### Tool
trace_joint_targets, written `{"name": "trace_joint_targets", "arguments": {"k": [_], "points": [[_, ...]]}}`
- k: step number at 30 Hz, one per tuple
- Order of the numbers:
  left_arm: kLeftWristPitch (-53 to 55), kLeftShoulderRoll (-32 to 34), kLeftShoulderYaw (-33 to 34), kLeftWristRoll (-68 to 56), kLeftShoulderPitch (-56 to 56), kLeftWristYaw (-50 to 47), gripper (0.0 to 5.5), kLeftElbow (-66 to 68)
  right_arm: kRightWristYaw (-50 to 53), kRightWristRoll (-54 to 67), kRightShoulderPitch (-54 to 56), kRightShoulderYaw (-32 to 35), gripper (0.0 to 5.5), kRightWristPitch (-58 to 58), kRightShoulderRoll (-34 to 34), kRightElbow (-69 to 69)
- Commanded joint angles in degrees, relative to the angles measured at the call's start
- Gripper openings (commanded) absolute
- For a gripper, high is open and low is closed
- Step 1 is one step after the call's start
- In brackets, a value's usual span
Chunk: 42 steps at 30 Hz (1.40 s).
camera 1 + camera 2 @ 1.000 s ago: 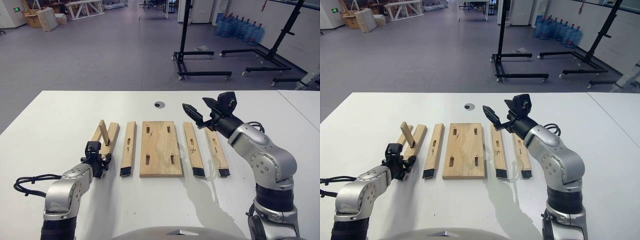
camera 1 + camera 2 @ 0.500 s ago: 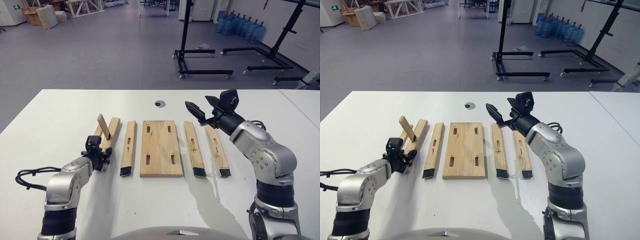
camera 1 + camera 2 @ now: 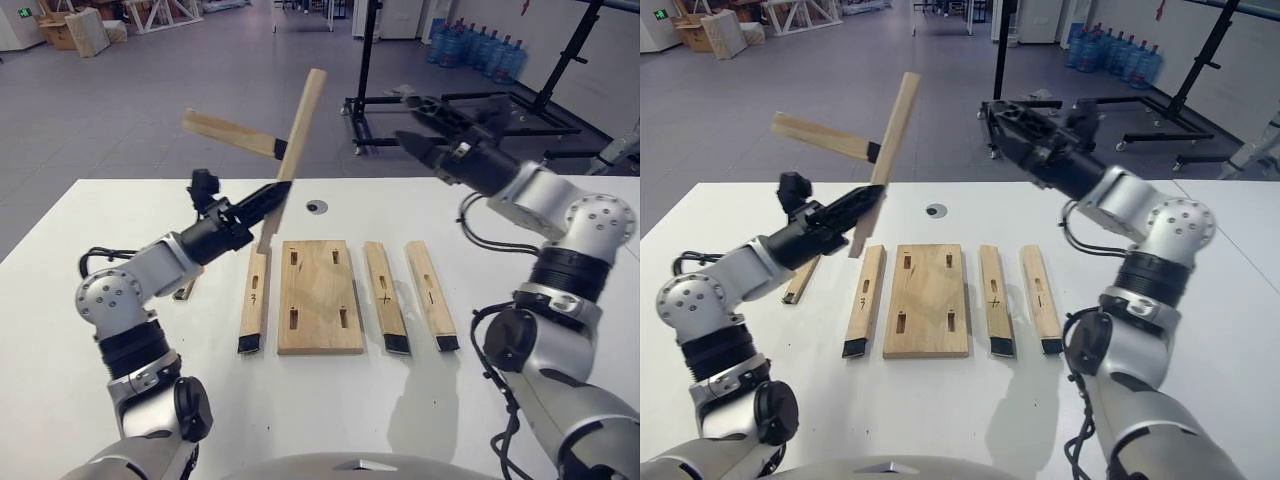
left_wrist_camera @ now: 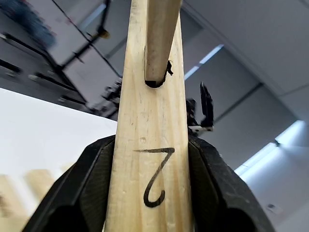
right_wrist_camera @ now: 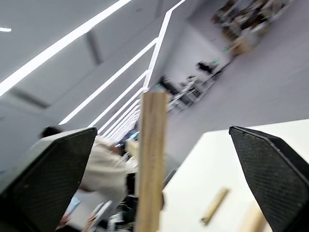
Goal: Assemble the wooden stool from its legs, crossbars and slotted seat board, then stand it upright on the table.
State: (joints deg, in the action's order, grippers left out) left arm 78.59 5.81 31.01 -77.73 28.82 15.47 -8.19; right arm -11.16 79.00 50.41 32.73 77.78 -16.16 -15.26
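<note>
My left claw [image 3: 265, 195] is clamped on the leg [image 3: 296, 140] near its lower end. Half a second ago that leg lay flat at the left of the table [image 3: 80, 380]. Now it stands tilted in the air over the far left, with the crossbar [image 3: 228, 133] plugged into its slot and jutting left. My right claw [image 3: 408, 118] has risen too — gaping wide, high over the far right, holding nothing. The board [image 3: 320, 295] lies mid-table as before, with a spare leg [image 3: 254, 300] to its left and two more legs [image 3: 383, 297] to its right. A loose stick [image 3: 800, 282] lies at the left.
</note>
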Motion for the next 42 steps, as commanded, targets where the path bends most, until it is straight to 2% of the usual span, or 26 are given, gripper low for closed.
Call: {"name": "trace_joint_targets", "arguments": {"k": [1,6,17,35,42], "points": [[-2.48,-0.91,-2.44,-11.36,-1.33,-6.73,2.04,0.40,5.75,5.82,-1.47,-2.68,5.03,1.62,4.91,1.58],[-6.84,2.80,-6.43,-19.94,-3.85,-12.45,2.04,0.46,10.60,13.19,-4.07,-4.06,5.03,-0.67,4.77,4.03],[-14.85,8.51,-17.20,-28.09,-8.48,-15.61,2.04,-3.73,15.87,21.18,-3.42,-11.87,5.03,-8.84,6.40,4.79],[-21.58,14.67,-24.09,-31.58,-10.80,-14.12,2.04,-6.01,16.41,25.45,-6.34,-18.04,5.03,-13.08,4.43,6.29],[-22.92,15.57,-25.37,-32.01,-11.29,-13.67,2.04,-6.64,15.98,25.79,-6.27,-19.04,3.88,-14.24,3.54,6.14]]}}
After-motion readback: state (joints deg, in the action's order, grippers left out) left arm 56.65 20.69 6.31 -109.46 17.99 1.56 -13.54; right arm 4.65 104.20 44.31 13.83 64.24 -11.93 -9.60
